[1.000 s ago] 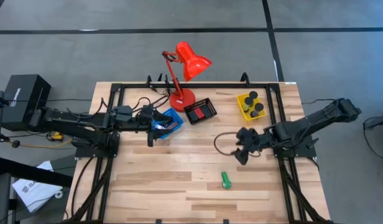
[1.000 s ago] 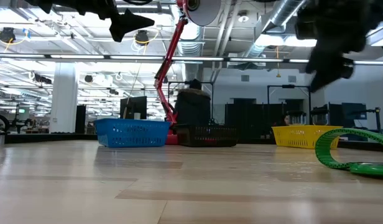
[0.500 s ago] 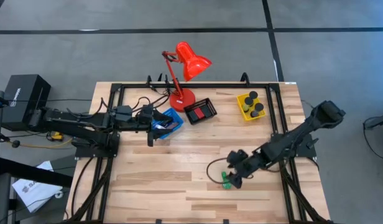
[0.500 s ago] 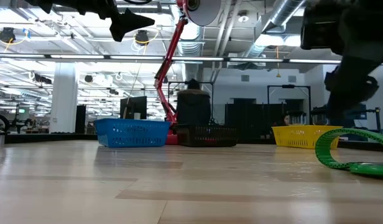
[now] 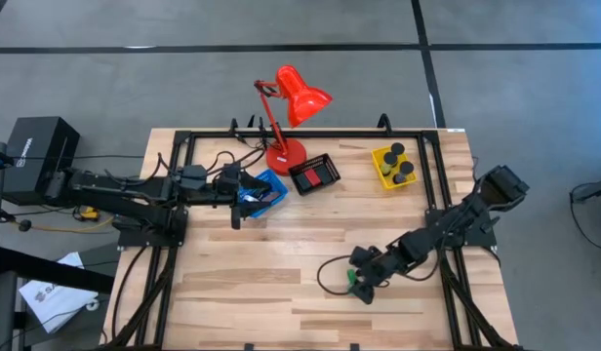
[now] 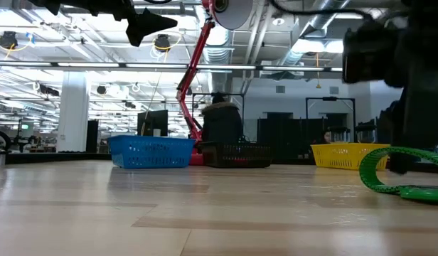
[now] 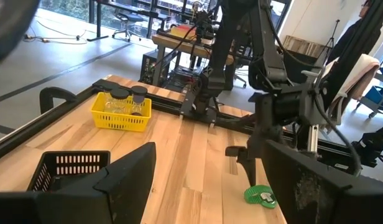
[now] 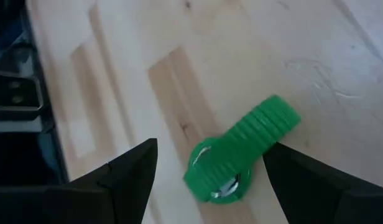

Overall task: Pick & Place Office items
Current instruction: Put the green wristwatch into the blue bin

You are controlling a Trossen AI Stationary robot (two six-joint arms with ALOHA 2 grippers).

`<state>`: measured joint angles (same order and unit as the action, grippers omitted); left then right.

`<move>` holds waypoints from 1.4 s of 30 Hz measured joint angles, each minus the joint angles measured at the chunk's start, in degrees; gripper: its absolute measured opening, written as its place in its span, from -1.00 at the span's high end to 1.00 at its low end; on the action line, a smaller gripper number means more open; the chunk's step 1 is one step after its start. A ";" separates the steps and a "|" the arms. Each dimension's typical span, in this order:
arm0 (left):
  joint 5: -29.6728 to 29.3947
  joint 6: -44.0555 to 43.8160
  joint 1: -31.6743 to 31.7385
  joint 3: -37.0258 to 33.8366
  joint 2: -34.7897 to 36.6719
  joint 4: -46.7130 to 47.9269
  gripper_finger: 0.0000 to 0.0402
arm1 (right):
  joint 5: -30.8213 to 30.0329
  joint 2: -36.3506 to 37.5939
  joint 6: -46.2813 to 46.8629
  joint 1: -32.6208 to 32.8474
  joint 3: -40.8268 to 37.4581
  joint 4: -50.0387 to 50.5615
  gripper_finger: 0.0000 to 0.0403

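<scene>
Green, the wristwatch lay on its side on the wooden surface [image 5: 261, 273], between my right end effector's [image 5: 357, 286] partly open fingers [image 8: 126, 171], not gripped. My left end effector [image 5: 234, 207] hung open and empty by the blue tray [image 5: 271, 185].

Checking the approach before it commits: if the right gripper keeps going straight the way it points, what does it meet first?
Most likely the green wristwatch, lying on the wooden table between the open right gripper.
</scene>
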<state>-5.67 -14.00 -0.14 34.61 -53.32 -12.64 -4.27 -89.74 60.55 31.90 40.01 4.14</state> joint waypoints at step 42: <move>-0.09 0.58 0.00 0.00 0.02 -3.03 -0.42 | -16.21 16.74 -33.24 -22.04 -0.07 -2.77 0.91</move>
<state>-5.77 -13.42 -0.14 34.61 -53.30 -15.68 -20.48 -73.00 27.30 9.87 39.94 1.37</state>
